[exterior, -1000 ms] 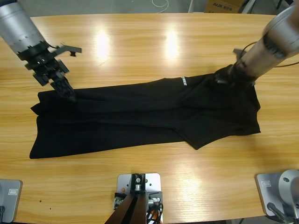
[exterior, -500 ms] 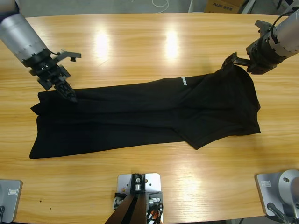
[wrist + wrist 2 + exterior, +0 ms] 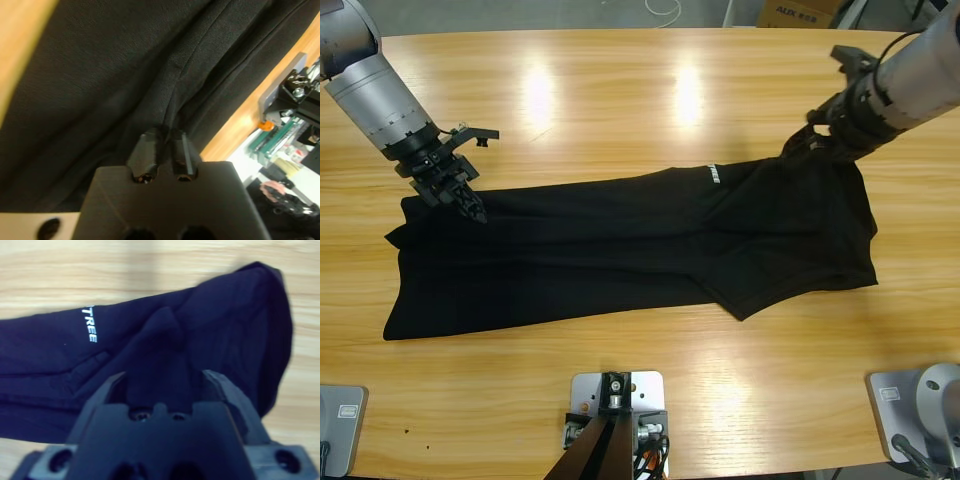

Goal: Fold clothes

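- The black trousers lie long and flat across the middle of the wooden table in the high view, from the lower left to the right side.
- A small white label sits near the trousers' top edge, a bit right of the middle. In the right wrist view only the letters "TREE" show; the rest of the word is hidden in a fold.
- The left gripper comes in from the upper left of the high view. Its tip touches the trousers' upper left corner.
- In the left wrist view, that gripper's two claws are pressed close together with a ridge of cloth pinched between them. Dark cloth fills most of that picture, so the trousers' edge is hard to pick out.
- The right gripper comes in from the upper right of the high view, at the trousers' upper right edge. Black tips on black cloth make it hard to see there.
- In the right wrist view, that gripper's claws stand wide apart with a raised bump of the trousers between them. I cannot tell if they touch the cloth.
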Controlling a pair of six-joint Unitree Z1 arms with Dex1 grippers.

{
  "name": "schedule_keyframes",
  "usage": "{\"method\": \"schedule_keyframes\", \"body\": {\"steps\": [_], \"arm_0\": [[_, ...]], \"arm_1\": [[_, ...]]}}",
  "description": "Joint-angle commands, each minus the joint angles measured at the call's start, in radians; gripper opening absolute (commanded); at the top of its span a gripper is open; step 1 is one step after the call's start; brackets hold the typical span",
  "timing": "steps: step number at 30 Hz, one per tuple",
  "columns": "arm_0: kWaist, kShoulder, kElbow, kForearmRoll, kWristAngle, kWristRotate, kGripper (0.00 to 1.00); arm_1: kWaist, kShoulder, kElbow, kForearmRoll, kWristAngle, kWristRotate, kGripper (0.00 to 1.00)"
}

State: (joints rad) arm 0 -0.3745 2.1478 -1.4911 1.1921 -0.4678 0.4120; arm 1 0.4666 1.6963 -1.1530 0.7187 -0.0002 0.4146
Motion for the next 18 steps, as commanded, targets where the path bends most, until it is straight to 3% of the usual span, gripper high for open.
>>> {"method": "schedule_keyframes", "body": {"steps": [1,13,18], "arm_0": [[-0.035,0.005,0.044,-0.014,-0.029,-0.036,0.0],[-0.038,-0.022,0.064,-0.022,-0.026,-0.054,0.0],[-0.081,-0.048,0.153,-0.053,-0.033,-0.055,0.0]], "arm_1": [[0.047,0.156,0.056,-0.096,0.081,-0.029,0.0],[0.05,0.319,0.085,-0.184,0.111,-0.036,0.0],[0.05,0.334,0.082,-0.188,0.111,-0.036,0.0]]}}
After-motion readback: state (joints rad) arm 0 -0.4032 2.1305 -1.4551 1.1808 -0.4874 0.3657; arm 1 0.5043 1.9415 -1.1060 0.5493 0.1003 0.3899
